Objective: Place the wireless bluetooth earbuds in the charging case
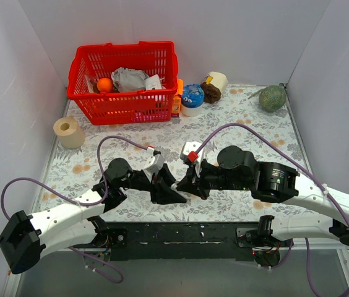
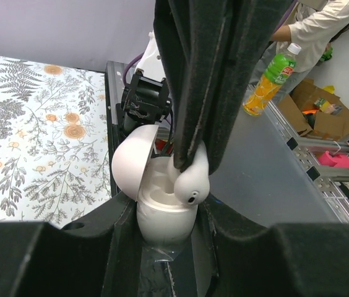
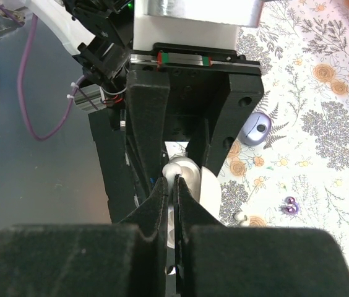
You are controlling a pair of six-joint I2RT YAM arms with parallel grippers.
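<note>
Near the front edge of a flower-patterned table, two robot arms meet tip to tip over a small earbud set. From the left wrist camera, the left gripper has its fingers drawn partway in and pressed against both sides of the charging case, which looks white and is held upright. The case's rounded lid is swung open to one side. The right gripper reaches in from above, its fingers pinched tight on a single pale earbud. The bud rests at the rim of the open case, a dark dot on its lower end; whether it sits fully in its well cannot be told. Seen from the right wrist, a pale lavender rounded piece with a dark spot lies on the cloth beside the grippers. A red basket stands at the far side of the table.
</note>
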